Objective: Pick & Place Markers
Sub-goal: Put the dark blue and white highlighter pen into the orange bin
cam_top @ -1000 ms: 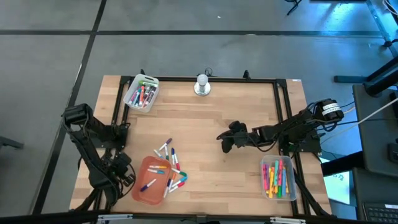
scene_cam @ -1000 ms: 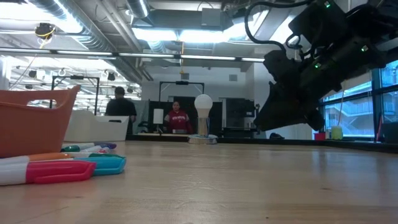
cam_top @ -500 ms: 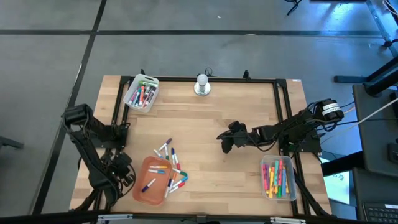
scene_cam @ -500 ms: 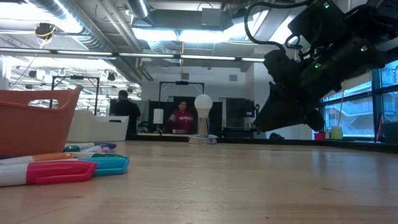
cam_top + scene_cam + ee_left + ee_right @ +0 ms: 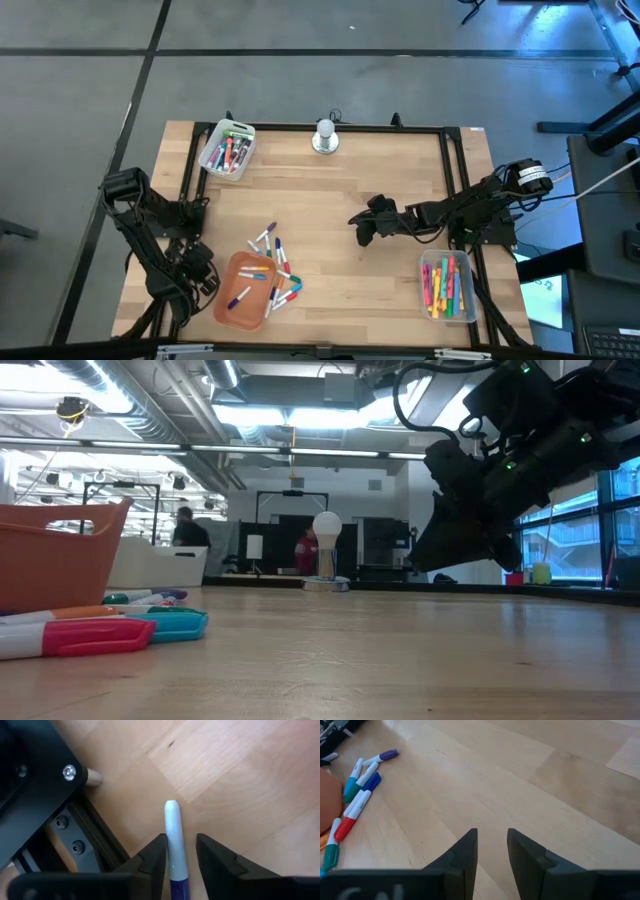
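Landmark: orange tray (image 5: 243, 288), near the table's (image 5: 330, 200) front-left corner.

- Left gripper (image 5: 176, 851): just left of the tray, at the table's edge; fingers closing around a white marker (image 5: 173, 837) with a blue cap end.
- Right gripper (image 5: 492, 846): well right of the tray, mid-table, raised; fingers slightly apart, holding nothing.
- Loose markers (image 5: 274, 252): scattered against the tray's right and far sides; more inside it.
- Clear tray (image 5: 228, 148): far behind, markers inside.
- Second clear tray (image 5: 447, 285): far right, coloured markers inside.
- Lamp (image 5: 325, 135): far edge.
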`<act>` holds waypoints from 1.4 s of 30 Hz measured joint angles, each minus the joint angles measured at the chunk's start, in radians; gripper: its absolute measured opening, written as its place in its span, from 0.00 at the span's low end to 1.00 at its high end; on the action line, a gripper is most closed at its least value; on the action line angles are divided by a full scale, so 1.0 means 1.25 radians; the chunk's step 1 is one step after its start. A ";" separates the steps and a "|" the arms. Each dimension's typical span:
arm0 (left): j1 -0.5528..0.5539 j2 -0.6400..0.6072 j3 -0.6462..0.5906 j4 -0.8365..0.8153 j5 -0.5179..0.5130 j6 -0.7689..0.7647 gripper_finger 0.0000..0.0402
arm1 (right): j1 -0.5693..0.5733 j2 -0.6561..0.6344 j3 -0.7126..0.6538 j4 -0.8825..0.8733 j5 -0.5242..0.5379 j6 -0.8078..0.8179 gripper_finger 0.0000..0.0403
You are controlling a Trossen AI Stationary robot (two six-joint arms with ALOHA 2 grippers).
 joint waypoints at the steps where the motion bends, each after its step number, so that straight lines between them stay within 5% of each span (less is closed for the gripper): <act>1: 0.000 0.000 0.000 0.002 0.000 0.002 0.24 | 0.000 0.000 0.000 -0.001 0.000 0.000 0.26; 10: -0.003 0.004 0.011 -0.029 -0.037 0.012 0.06 | 0.000 0.000 0.000 -0.002 0.000 0.007 0.26; 21: -0.001 0.003 0.226 -0.417 -0.123 0.036 0.06 | 0.000 0.000 0.000 -0.002 0.008 0.012 0.26; 25: -0.001 0.002 0.295 -0.445 -0.257 0.110 0.08 | 0.000 0.000 0.000 -0.002 0.008 0.012 0.26; 33: 0.019 0.043 0.302 -0.383 -0.772 0.140 0.07 | 0.003 0.000 0.000 -0.001 0.002 0.012 0.26; 35: 0.040 0.062 0.299 -0.334 -0.842 0.129 0.08 | 0.003 0.000 0.000 0.001 0.002 0.012 0.26; 37: 0.073 0.080 0.299 -0.299 -0.800 0.130 0.11 | 0.003 0.000 0.000 0.003 0.002 0.011 0.26; 42: 0.160 0.105 0.299 -0.279 -0.478 0.132 0.19 | 0.003 0.000 0.000 0.016 0.001 0.009 0.26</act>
